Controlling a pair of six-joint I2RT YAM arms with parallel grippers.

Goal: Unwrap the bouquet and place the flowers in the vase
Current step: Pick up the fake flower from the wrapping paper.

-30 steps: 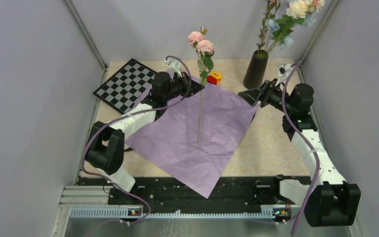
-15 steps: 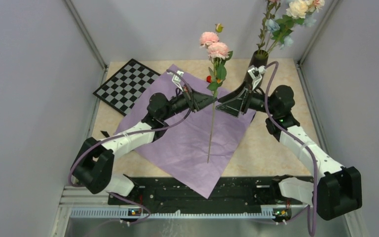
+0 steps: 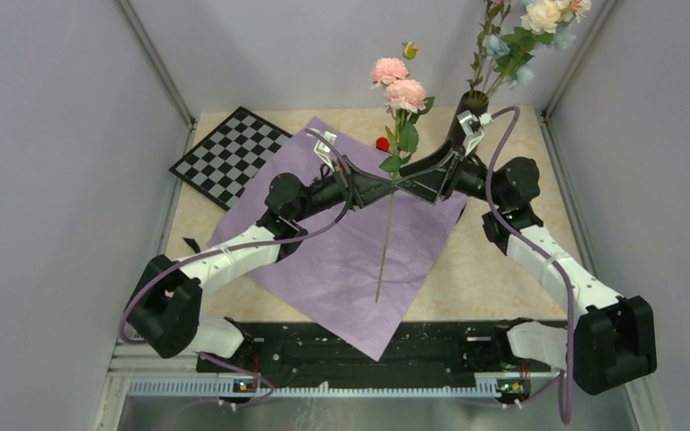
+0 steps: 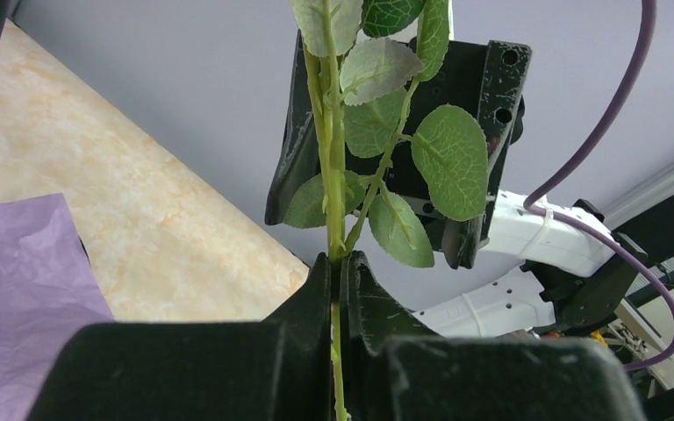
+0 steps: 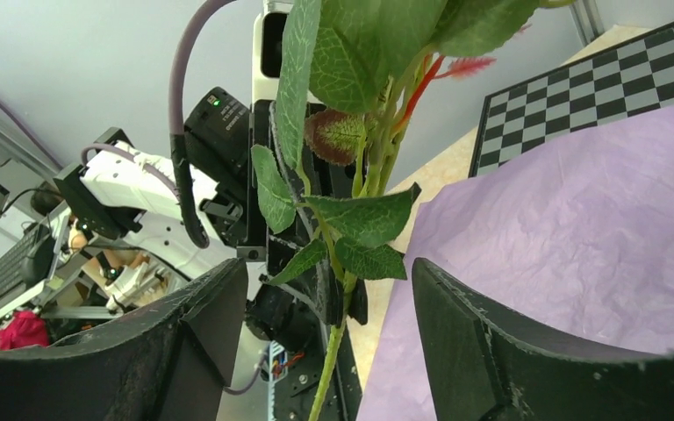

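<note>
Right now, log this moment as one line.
left gripper: shut on flower stem | right gripper: open beside stem | vase: other flowers in | purple paper: spread flat

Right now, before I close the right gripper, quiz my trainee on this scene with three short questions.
1. True or false: the left gripper is shut on the pink-flowered stem.
2. Pick one: the right gripper is A) shut on the stem, B) open beside the stem, C) shut and empty.
3. Where do the other flowers stand?
Key: 1 true; 2 B; 3 in the vase.
</note>
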